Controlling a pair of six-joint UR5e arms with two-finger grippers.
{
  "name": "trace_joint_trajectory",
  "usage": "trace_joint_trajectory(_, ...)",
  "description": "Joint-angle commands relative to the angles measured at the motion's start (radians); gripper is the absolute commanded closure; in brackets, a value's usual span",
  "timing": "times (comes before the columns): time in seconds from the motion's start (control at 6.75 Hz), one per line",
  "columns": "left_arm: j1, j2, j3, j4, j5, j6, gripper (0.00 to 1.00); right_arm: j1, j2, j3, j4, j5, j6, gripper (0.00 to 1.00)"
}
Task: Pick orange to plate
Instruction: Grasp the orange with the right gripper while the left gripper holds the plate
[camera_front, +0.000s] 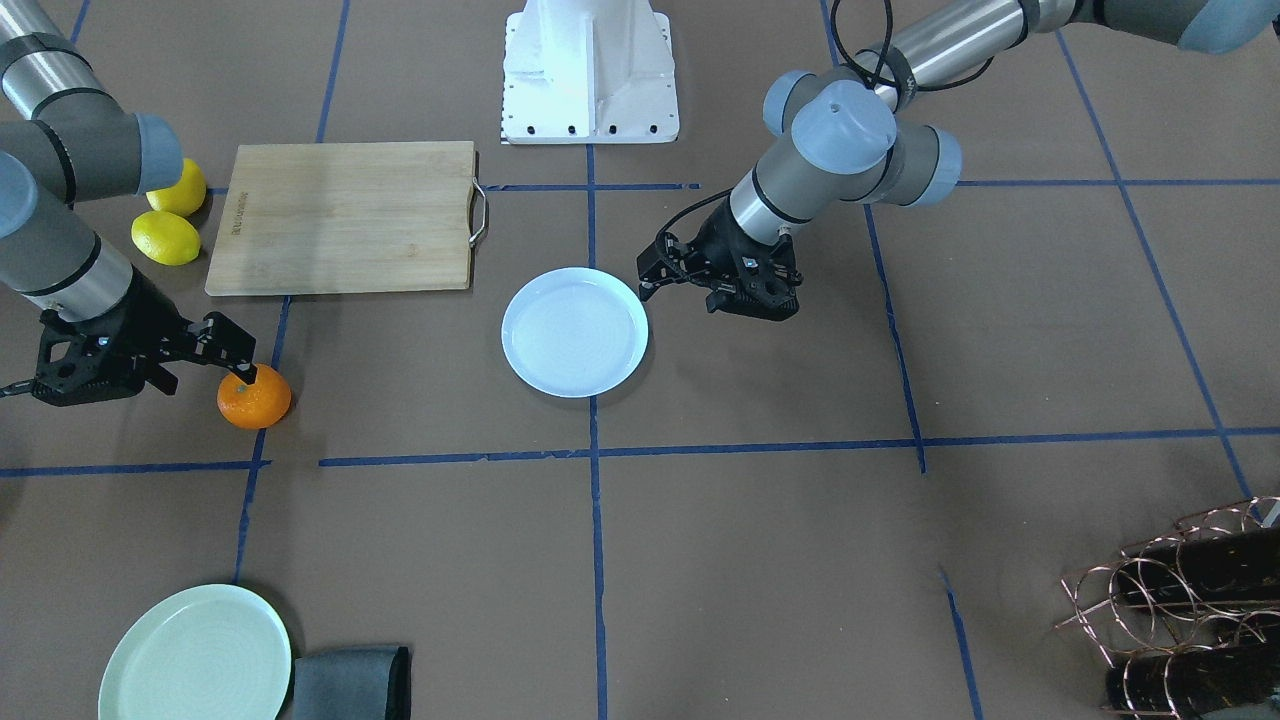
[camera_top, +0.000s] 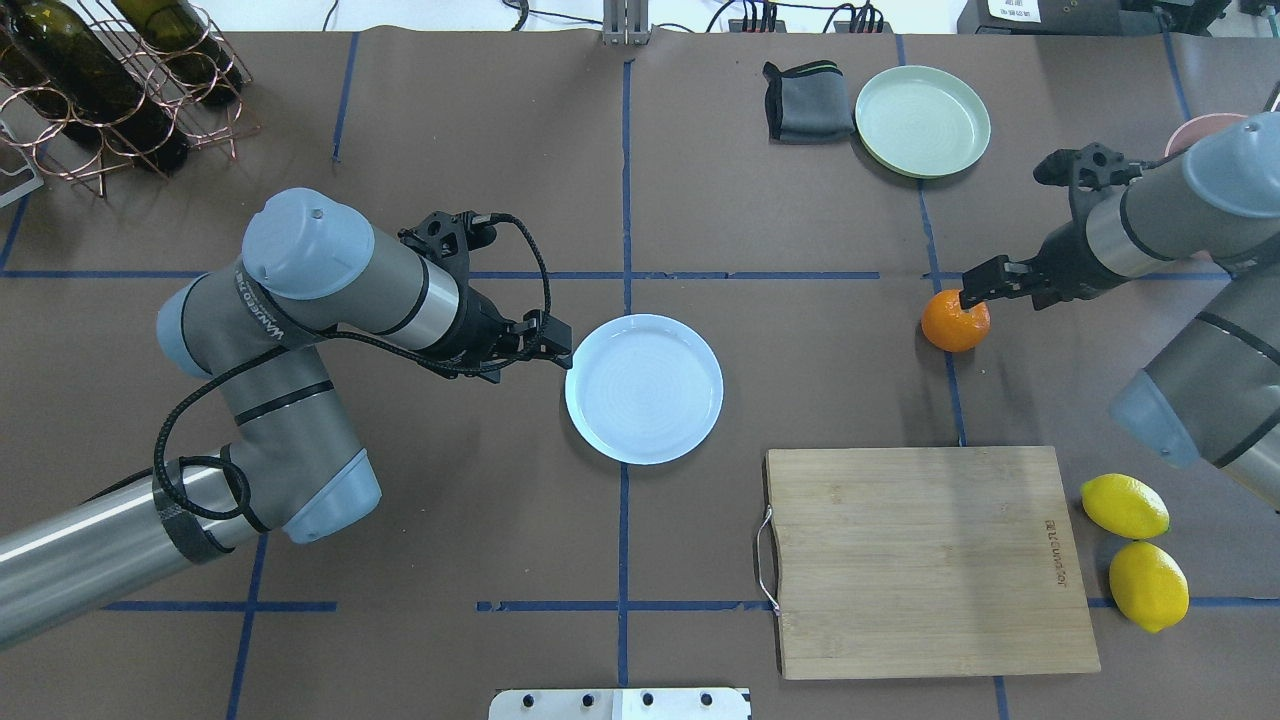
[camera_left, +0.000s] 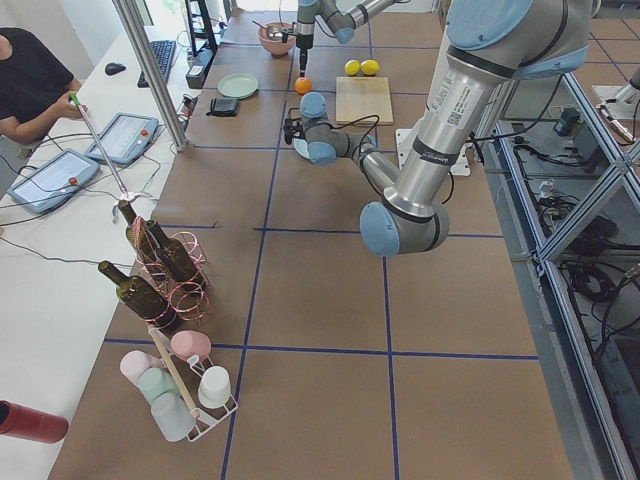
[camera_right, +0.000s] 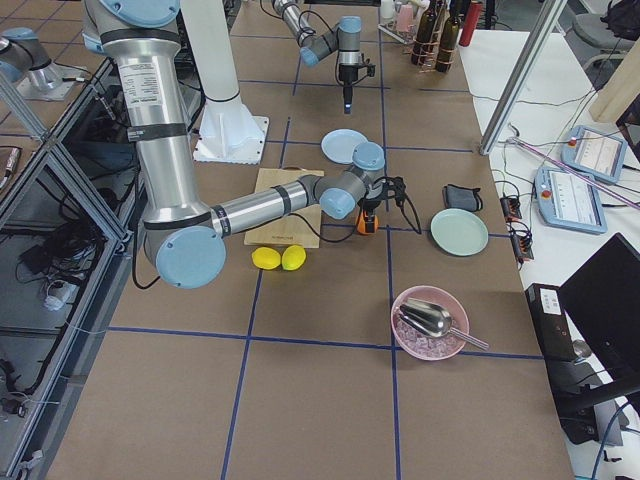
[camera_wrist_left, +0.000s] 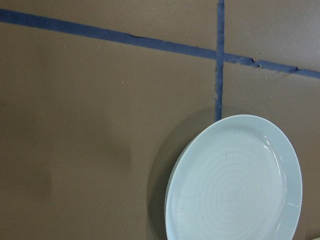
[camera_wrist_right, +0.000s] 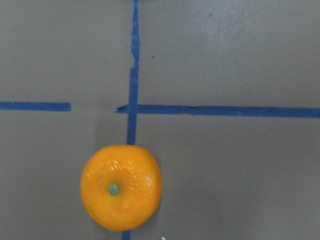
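Observation:
The orange (camera_front: 254, 398) lies on the brown table at a blue tape crossing, stem dot up; it also shows low in the right wrist view (camera_wrist_right: 121, 187). My right gripper (camera_front: 235, 368) hangs straight down over the orange (camera_top: 955, 322), looks open, and holds nothing. Whether a fingertip touches the fruit I cannot tell. The white plate (camera_top: 644, 388) sits empty at the table's middle. My left gripper (camera_top: 558, 345) hovers just beside the plate's rim (camera_wrist_left: 235, 185), looks open, and is empty.
A wooden cutting board (camera_top: 920, 560) lies between the plate and two yellow lemons (camera_top: 1124, 506). Further off are a mint-green plate (camera_top: 922, 120) with a grey cloth (camera_top: 805, 102), a bottle rack (camera_top: 110, 90) and a pink bowl (camera_right: 430, 322).

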Motion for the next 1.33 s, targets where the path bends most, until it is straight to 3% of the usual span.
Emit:
trace_joint_trajectory(0.0,-0.001,0.01,-0.005,0.0,0.0,0.0,0.01,-0.038,0.022,-0.021,0.002,-0.035,0.003,0.0)
trace_joint_trajectory(0.74,-0.001,0.013,-0.005,0.0,0.0,0.0,0.01,-0.084,0.017,-0.063,0.002,-0.067,0.001,0.0)
trace_joint_trajectory(0.89,-0.001,0.013,-0.005,0.0,0.0,-0.001,0.01,-0.084,0.024,-0.063,0.002,-0.068,0.001,0.08)
trace_joint_trajectory(1.04,-0.001,0.013,-0.007,0.0,0.0,-0.001,0.01,-0.084,0.025,-0.054,0.001,-0.06,0.001,0.71)
trace_joint_trajectory(1.19,-0.011,0.013,-0.034,0.0,0.0,0.0,0.01,-0.083,0.028,-0.041,0.002,-0.055,0.001,1.0)
